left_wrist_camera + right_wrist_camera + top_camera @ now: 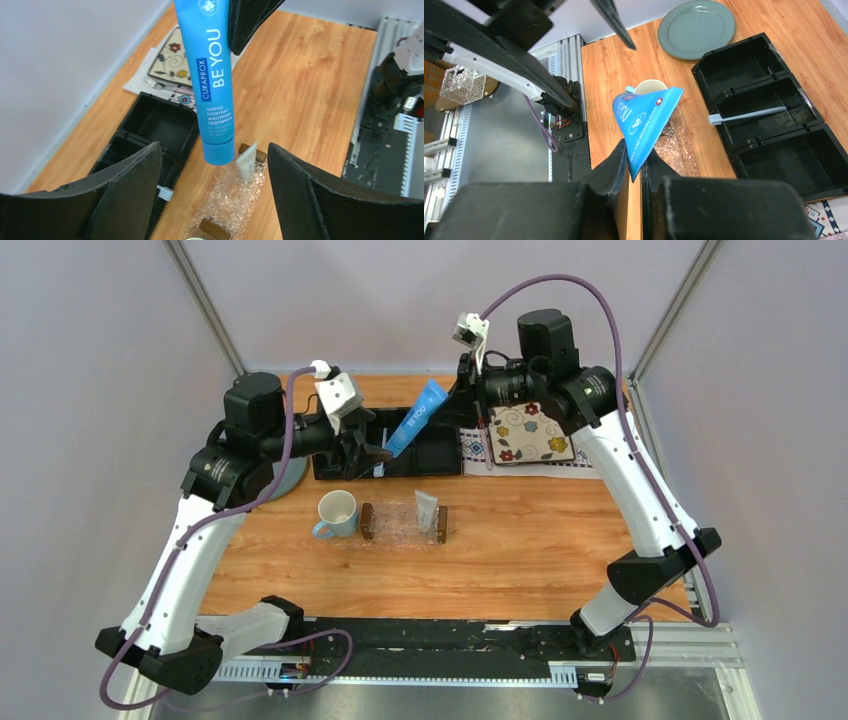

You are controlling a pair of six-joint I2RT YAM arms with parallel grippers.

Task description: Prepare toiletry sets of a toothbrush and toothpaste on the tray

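My right gripper [463, 390] is shut on the crimped end of a blue toothpaste tube [418, 418] and holds it in the air, cap down, over the black organizer. In the right wrist view the tube [644, 120] hangs from the gripper [638, 165]. My left gripper [365, 453] is open and empty just below the tube's cap [218, 150]; its jaws stand wide apart [215, 190]. The toothbrush [746, 115] lies in the organizer's middle compartment; its end shows in the left wrist view [164, 192]. The clear tray [395, 525] holds a small white tube [427, 508].
A light blue mug [337, 512] stands just left of the tray. The black three-compartment organizer [435, 455] sits behind it. A floral square plate [530, 432] lies on a cloth at the back right. A grey plate [696, 27] lies at the back left.
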